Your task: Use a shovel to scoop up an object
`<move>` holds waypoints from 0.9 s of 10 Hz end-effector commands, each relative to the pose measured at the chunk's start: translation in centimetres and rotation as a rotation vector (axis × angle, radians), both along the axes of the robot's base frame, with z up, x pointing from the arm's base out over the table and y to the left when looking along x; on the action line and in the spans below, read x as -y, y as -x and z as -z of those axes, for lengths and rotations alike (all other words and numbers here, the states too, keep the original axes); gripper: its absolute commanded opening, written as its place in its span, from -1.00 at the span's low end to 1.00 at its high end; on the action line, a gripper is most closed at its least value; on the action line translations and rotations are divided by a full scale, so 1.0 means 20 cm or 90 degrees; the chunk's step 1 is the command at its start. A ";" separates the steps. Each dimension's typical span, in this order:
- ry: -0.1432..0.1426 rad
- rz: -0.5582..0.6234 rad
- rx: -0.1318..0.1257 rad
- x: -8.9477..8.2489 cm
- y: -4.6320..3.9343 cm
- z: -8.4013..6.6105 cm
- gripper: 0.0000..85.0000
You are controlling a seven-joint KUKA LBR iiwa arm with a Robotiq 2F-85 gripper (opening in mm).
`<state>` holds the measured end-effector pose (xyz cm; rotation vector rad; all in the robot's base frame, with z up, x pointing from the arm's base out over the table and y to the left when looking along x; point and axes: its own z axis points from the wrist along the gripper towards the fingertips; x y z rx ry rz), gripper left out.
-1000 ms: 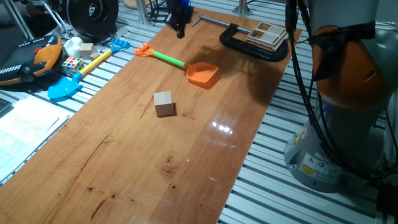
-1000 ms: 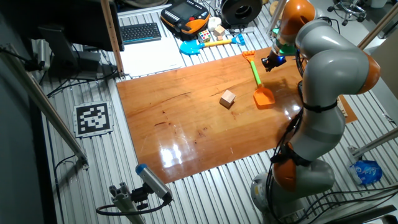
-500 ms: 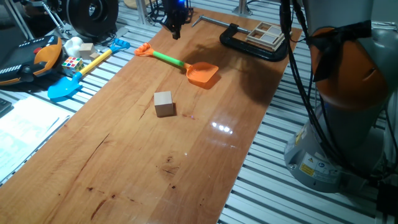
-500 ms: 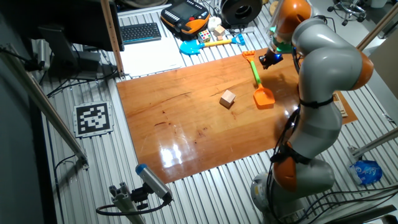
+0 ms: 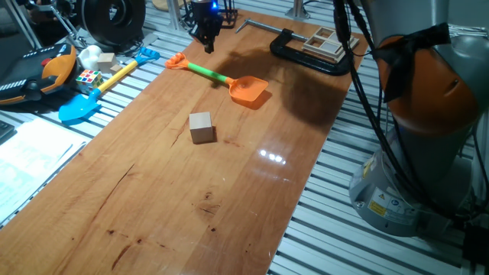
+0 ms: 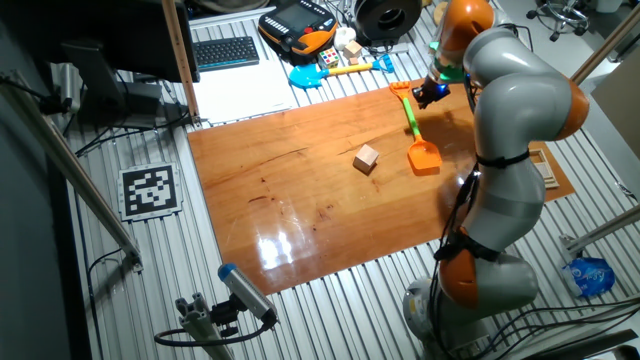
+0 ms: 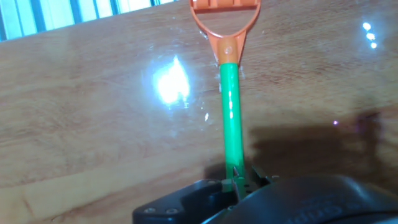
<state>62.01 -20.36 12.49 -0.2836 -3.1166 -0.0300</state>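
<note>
The shovel (image 5: 221,79) lies on the wooden table, with its orange blade (image 5: 249,92) to the right, a green shaft and an orange end piece (image 5: 176,61) to the left. It also shows in the other fixed view (image 6: 412,118). My gripper (image 5: 205,42) hangs well above the middle of the shaft, with its fingers drawn together and holding nothing. In the hand view the shaft (image 7: 230,112) runs up from my gripper (image 7: 239,182) to the end piece (image 7: 225,18). The wooden cube (image 5: 201,127) sits apart, nearer the front, and shows in the other fixed view (image 6: 366,158).
A blue-bladed shovel with a yellow shaft (image 5: 99,85), a multicoloured puzzle cube (image 5: 89,77) and other clutter lie off the table's left edge. A black C-clamp (image 5: 309,55) holds wooden pieces at the table's far right. The robot's base (image 5: 428,114) stands at right.
My gripper has moved left along the shaft, from above the blade side towards the orange end piece. The shovel and the cube have not moved.
</note>
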 end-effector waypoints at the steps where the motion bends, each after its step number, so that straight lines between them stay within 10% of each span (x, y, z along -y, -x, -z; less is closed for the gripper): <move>1: -0.002 0.000 -0.001 0.00 -0.005 0.02 -0.60; 8: -0.004 0.008 0.006 -0.01 -0.031 0.15 -0.60; 9: -0.005 0.009 0.010 0.00 -0.035 0.17 -0.20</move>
